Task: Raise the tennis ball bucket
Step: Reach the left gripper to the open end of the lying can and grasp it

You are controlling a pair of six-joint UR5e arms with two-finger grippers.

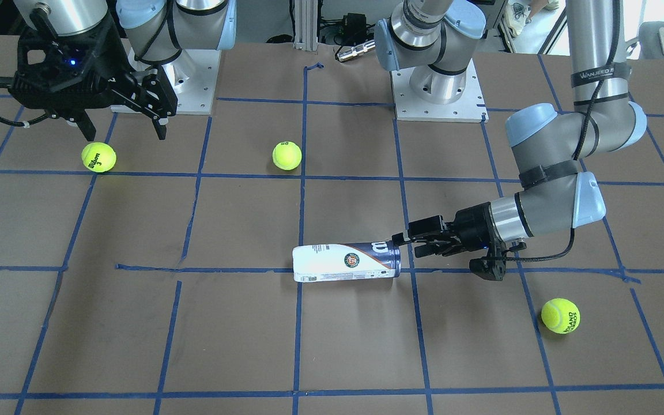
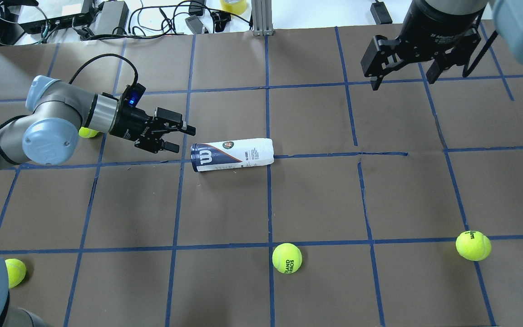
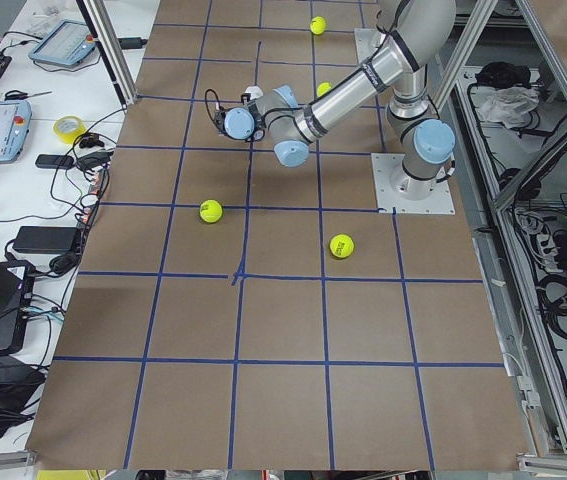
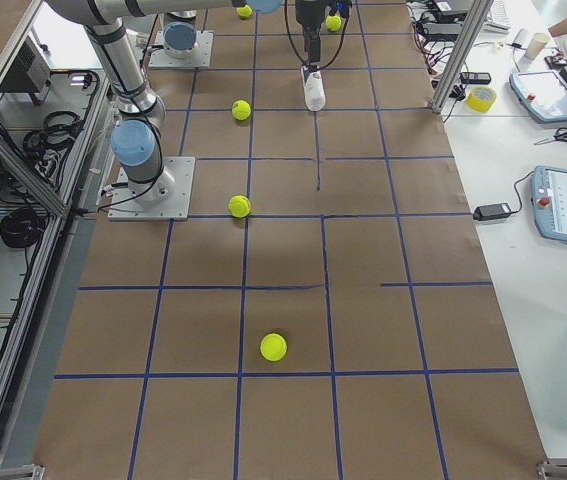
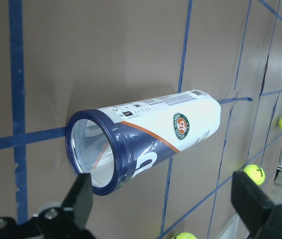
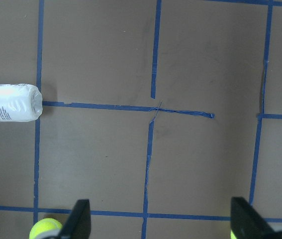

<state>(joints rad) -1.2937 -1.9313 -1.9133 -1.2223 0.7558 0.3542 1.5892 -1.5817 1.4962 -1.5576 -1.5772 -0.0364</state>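
The tennis ball bucket lies on its side on the brown table, white body with a navy end and a white "W". It also shows in the overhead view, the left wrist view and, only its white end, the right wrist view. Its open navy rim faces my left gripper, which is open, held low and tilted down, a short gap from the rim and not touching it. My right gripper is open and empty, high above the table's far right part.
Yellow-green tennis balls lie loose: one near the middle on the robot's side, one at the right, one at the near left edge, one behind the left arm. Blue tape lines grid the table.
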